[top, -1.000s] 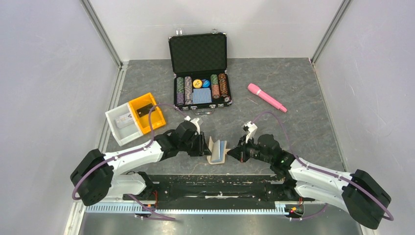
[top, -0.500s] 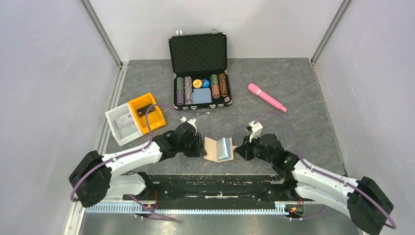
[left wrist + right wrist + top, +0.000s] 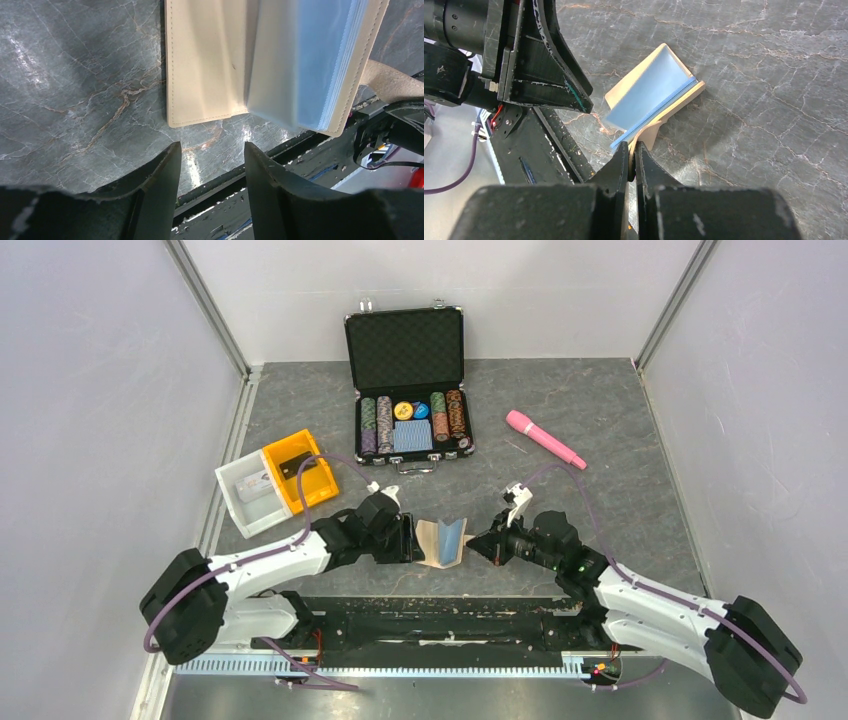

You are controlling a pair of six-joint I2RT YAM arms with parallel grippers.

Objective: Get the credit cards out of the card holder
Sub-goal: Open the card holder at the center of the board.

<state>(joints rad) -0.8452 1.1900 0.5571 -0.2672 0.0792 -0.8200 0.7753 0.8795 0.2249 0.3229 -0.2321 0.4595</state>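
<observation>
Grey marbled bench point(image 3: 620, 510) inside plain white walls point(image 3: 90, 390), with a poker-chip case point(image 3: 405, 380) at the back, a pink marker point(image 3: 545, 438) to the right and a yellow bin point(image 3: 300, 472) on the left. The card holder point(image 3: 441, 542) lies near the front edge directly between both tools, its spine running away from the arm bases, left flap flat and right flap with the blue-grey sleeves point(image 3: 644, 92) tilted up. The right tool point(image 3: 631, 147) is pressed together, apparently pinching the closing tab point(image 3: 651, 134). The left tool point(image 3: 210, 147) is spread and empty just left of the flat flap, so it looks the freer arm for reaching the sleeves; no cards are clearly visible.
</observation>
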